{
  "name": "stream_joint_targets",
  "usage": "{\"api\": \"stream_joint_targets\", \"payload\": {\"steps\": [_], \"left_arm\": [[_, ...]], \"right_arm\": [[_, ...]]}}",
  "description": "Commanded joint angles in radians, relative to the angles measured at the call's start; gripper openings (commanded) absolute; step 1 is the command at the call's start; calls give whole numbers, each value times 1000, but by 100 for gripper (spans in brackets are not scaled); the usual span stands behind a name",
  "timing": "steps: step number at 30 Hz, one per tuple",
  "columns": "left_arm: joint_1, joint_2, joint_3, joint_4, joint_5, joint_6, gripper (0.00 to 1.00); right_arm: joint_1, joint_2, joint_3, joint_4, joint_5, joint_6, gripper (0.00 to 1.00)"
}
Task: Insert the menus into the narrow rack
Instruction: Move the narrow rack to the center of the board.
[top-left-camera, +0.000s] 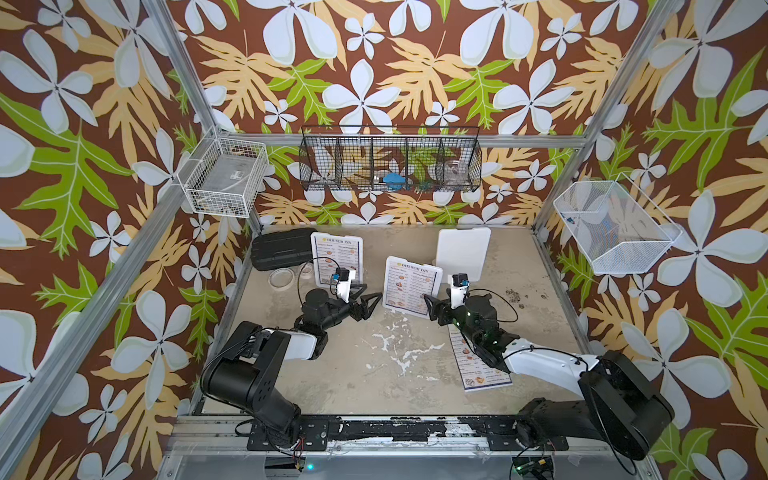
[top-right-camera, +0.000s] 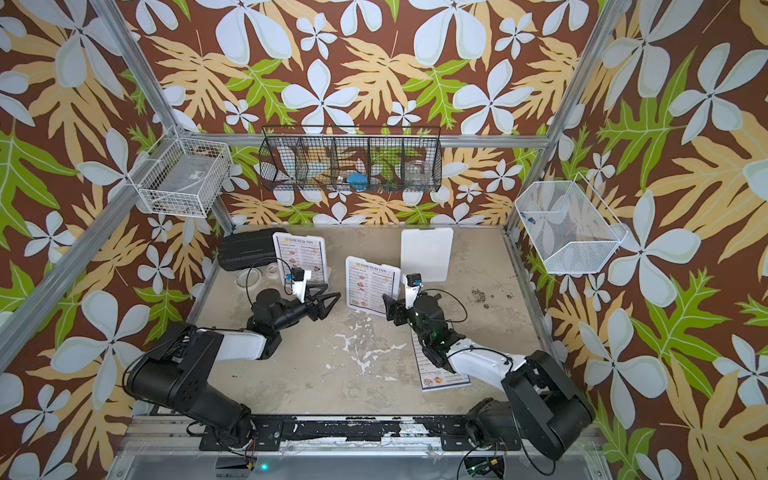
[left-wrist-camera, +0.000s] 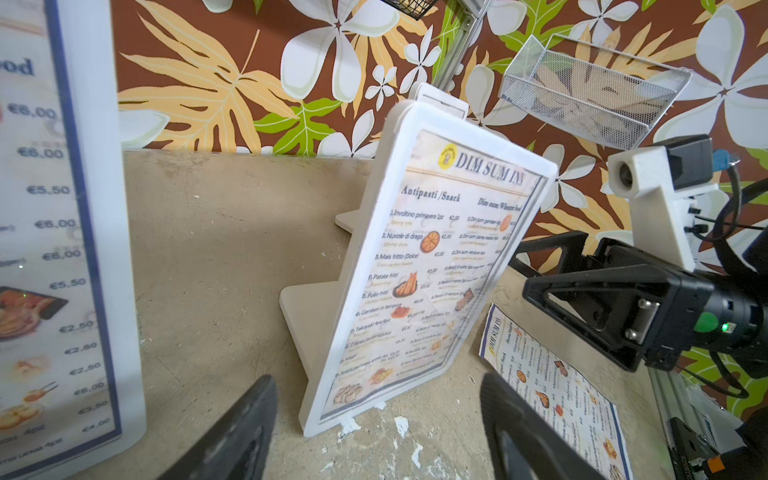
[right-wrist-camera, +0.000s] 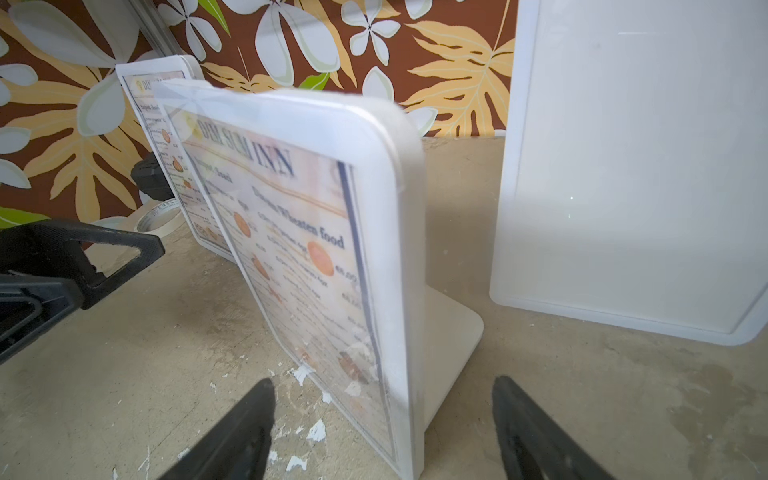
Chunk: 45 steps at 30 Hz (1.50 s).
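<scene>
Flanking the upright, front-facing menu (top-left-camera: 409, 284), left tool (top-left-camera: 373, 291) and right tool (top-left-camera: 434, 298) gape wide, holding nothing.

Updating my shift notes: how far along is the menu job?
Done: the back-left menu and middle menu sit in holders. In hand: nothing; left gripper and right gripper are open beside the middle menu. Remaining: the third menu lies flat on the table; the white holder is empty.

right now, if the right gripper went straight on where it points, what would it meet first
Probably the middle menu stand, directly ahead of the open right gripper; depth is unclear.
</scene>
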Motion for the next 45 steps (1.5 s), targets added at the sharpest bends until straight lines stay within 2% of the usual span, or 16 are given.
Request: {"api": "stream_joint_targets", "payload": {"steps": [1,12,31,40,45], "left_arm": [[-6,30,19,41,7,-2,79],[-19,164,123,-26,-40,-2,75],[-36,263,281,-186,-147,-11,70],[-39,276,309,-206,-144,-11,70],[-40,221,265,-187,-136,-16,69]], "right_arm": [[1,40,19,59,-14,10,82],[0,179,95,79,-13,22,81],[-82,462,297,72,-61,34,79],[-137,497,320,77,-94,35,82],[-138,474,297,86,-105,32,82]]}}
